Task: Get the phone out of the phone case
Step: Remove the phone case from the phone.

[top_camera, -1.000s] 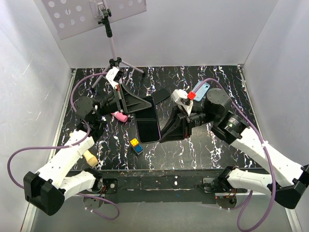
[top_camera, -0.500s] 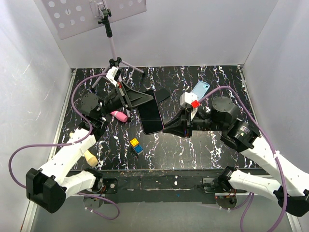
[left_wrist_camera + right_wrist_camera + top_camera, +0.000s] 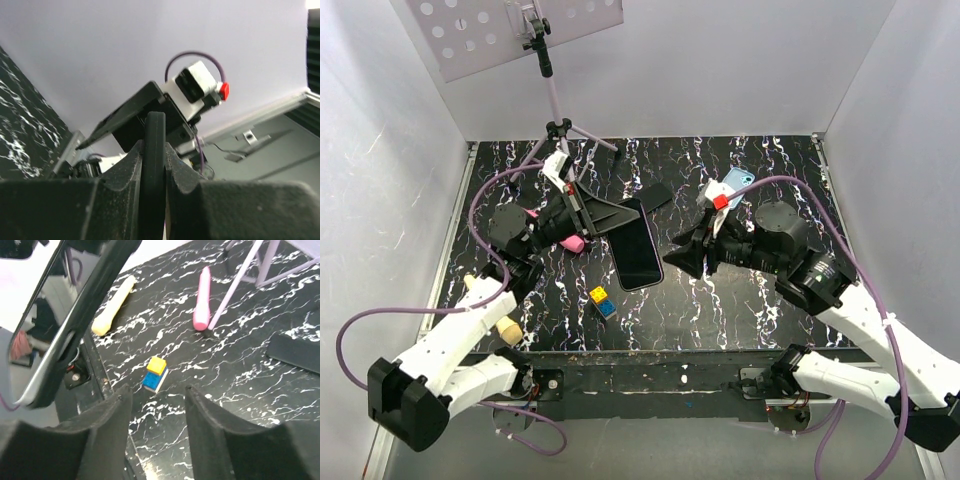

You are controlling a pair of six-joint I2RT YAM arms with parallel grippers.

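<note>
The phone (image 3: 636, 252) is a black slab held off the table, screen up, by my left gripper (image 3: 620, 214), which is shut on its far end. In the left wrist view its thin edge (image 3: 152, 165) stands clamped between the jaws of the left gripper (image 3: 153, 150). My right gripper (image 3: 672, 254) hangs open just to the phone's right, apart from it. Between its fingers in the right wrist view is only table, with the right gripper (image 3: 157, 390) empty and the phone (image 3: 65, 330) at upper left. A light blue phone-like thing (image 3: 739, 182) lies on the table behind the right arm.
A yellow-and-blue block (image 3: 601, 301) lies in front of the phone. A pink marker (image 3: 570, 243) sits under the left arm and a yellow cylinder (image 3: 504, 326) near the left front edge. A tripod (image 3: 558, 128) and a flat black piece (image 3: 655, 196) stand at the back.
The right gripper has opened and drawn back to the right from the phone's edge. The left gripper keeps hold of the phone, which has shifted slightly rightward.
</note>
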